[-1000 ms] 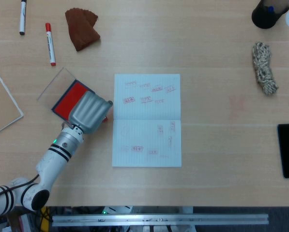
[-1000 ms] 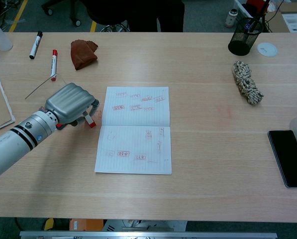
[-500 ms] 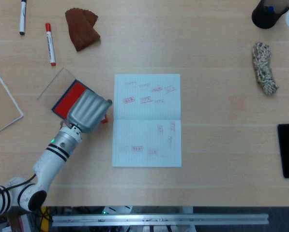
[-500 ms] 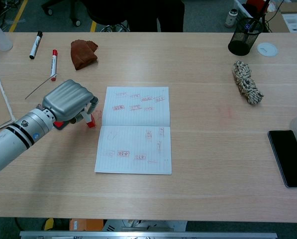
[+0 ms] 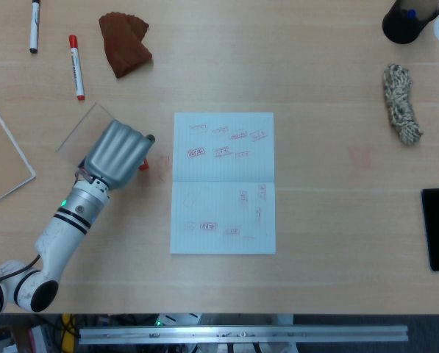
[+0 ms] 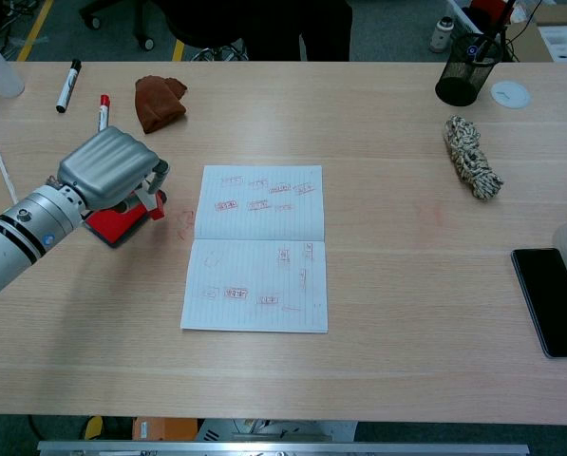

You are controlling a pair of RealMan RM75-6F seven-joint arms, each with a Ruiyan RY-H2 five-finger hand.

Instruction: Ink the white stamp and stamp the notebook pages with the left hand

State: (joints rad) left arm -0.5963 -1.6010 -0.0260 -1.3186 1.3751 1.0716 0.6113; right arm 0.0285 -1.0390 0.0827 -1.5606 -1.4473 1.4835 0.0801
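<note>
The left hand (image 6: 107,169) is pinching the white stamp (image 6: 154,199) over the red ink pad (image 6: 112,223), left of the open notebook (image 6: 256,249) on the desk (image 6: 406,313).

Light wood-grain table (image 6: 397,323), evenly lit. Grey floor (image 6: 397,28) behind it, with a yellow line (image 6: 36,24). Metal rail (image 5: 241,334) along near edge.

markers (image 5: 75,66), brown cloth (image 5: 123,43), perhaps rope (image 5: 401,104)

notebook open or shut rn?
Open. The notebook lies flat with two pages spread either side of the centre fold, and red stamp marks show on both pages.
</note>
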